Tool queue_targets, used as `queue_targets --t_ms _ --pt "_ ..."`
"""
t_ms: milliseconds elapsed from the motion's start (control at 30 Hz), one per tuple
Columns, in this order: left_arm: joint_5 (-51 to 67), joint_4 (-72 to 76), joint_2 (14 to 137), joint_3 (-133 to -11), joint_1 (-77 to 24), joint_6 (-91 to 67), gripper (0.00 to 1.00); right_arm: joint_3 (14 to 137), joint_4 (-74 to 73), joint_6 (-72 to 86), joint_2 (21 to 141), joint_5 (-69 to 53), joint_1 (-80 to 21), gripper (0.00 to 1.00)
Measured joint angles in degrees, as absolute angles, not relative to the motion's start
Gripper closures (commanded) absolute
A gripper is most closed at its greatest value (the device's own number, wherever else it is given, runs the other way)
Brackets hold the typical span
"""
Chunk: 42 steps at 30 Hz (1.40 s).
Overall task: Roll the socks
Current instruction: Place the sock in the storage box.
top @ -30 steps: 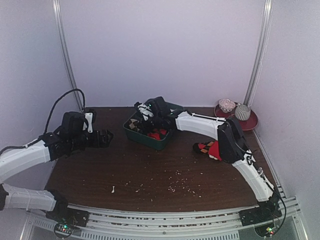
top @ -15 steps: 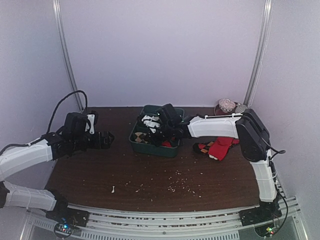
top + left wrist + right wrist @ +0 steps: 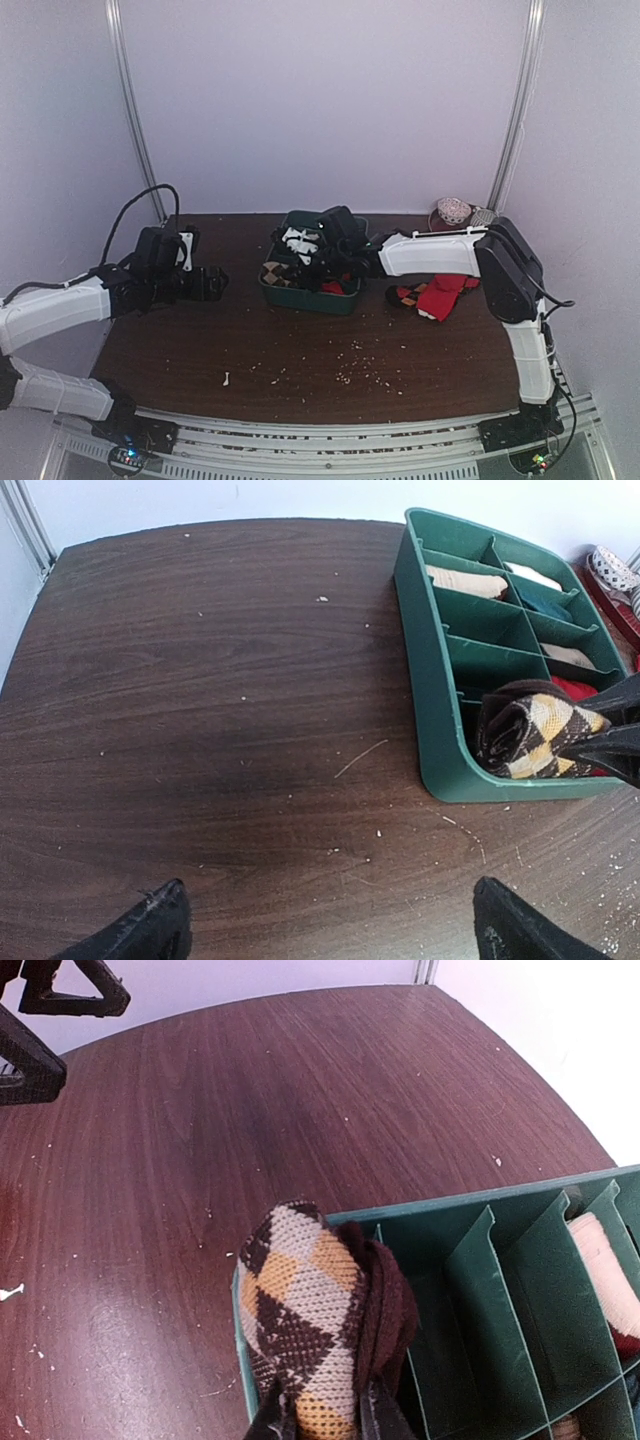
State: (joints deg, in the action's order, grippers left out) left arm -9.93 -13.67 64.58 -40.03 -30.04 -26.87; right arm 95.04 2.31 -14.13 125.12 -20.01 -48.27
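Observation:
My right gripper is shut on a rolled pair of dark brown socks with tan argyle diamonds. It holds the roll upright in the near left corner compartment of a green divided tray. In the top view the gripper hangs over the tray. Red fabric lies in the compartment to the right of the roll. My left gripper stands wide open and holds nothing, low over bare table to the left of the tray.
A red sock and a dark sock with red marks lie on the table right of the tray. A dark red plate with rolled bundles sits at the back right. Cream rolls fill far compartments. Crumbs dot the front.
The right arm's elbow has swung up and back, and its gripper has shifted right with the argyle roll over the tray. The left gripper has edged slightly right.

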Motion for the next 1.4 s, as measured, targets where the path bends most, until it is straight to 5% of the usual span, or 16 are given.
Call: queue_targets --t_ms 633,1167,1400 --pt "-10.3 -13.8 64.7 -40.0 -30.0 -26.5 0.03 101.9 -6.3 -16.7 130.9 -23.8 -46.3 1.00" --pt "-10.3 -14.6 65.3 -40.2 -30.0 -26.2 0.03 121.0 -21.6 -11.5 141.9 -27.0 -46.3 1.00" --pt "-10.2 -14.7 65.3 -40.3 -30.0 -26.0 0.03 114.7 -16.9 -8.8 138.8 -25.6 -46.7 0.78"
